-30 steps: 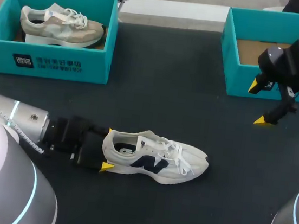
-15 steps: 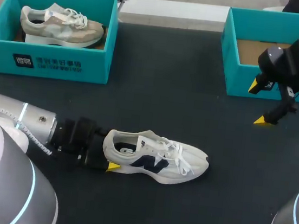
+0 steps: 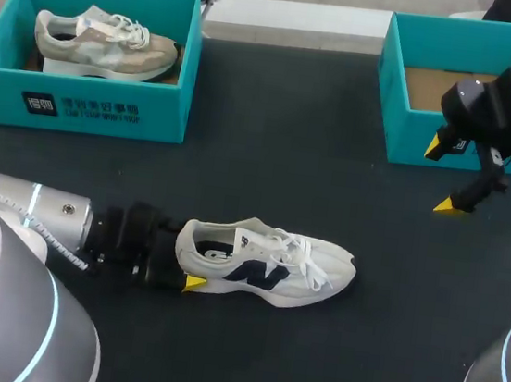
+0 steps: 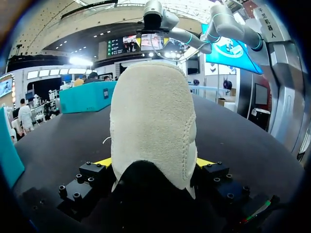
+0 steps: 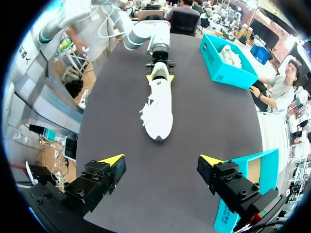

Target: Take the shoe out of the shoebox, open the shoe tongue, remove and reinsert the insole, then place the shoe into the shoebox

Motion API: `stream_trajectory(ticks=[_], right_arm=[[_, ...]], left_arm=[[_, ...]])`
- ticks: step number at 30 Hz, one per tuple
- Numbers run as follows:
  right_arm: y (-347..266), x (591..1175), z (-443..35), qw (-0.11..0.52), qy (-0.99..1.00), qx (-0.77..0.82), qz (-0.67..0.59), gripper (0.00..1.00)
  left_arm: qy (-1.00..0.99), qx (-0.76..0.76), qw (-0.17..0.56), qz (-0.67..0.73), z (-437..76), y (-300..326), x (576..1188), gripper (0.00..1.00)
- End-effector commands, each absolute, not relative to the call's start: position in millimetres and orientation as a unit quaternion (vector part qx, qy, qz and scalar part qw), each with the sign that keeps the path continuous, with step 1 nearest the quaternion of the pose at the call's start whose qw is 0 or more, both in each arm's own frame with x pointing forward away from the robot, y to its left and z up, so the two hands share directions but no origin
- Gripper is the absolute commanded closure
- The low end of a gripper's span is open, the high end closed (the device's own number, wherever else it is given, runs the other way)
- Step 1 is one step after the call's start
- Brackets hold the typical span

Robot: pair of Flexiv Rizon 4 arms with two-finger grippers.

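— So where is the white sneaker [image 3: 265, 267]?
— On the black table [image 3: 269, 155], near side, toe pointing right. The left gripper [image 4: 154, 162] clamps its heel from both sides.
— And the boxes?
— The far-left teal shoebox [image 3: 80, 104] holds a beige sneaker [image 3: 106, 42]; the far-right shoebox [image 3: 402, 139] shows bare cardboard floor. The right gripper [image 5: 162, 162] hangs just beside it, fingers spread, holding nothing.

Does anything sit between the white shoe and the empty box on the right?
Nothing lies on the table between the white shoe and the empty box; only the right gripper hangs open before the box's near wall.
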State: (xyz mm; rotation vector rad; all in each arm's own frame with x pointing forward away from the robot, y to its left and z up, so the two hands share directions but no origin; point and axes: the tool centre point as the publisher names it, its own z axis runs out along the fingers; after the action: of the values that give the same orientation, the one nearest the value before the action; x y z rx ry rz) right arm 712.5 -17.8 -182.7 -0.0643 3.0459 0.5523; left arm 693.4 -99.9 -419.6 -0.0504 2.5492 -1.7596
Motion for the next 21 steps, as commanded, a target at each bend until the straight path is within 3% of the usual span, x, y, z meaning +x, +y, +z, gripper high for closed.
stream_trajectory(ticks=[1,21], right_arm=[[-17.0,714.0,-183.7,0.022,0.984,-0.021,0.177,0.00],[-17.0,714.0,-183.7,0.022,0.984,-0.021,0.177,0.00]], left_arm=[[0.824,-0.019,0.026,-0.566,-419.2,-98.3,691.7,1.00],[0.827,-0.018,0.028,-0.561,-419.1,-97.4,692.1,1.00]])
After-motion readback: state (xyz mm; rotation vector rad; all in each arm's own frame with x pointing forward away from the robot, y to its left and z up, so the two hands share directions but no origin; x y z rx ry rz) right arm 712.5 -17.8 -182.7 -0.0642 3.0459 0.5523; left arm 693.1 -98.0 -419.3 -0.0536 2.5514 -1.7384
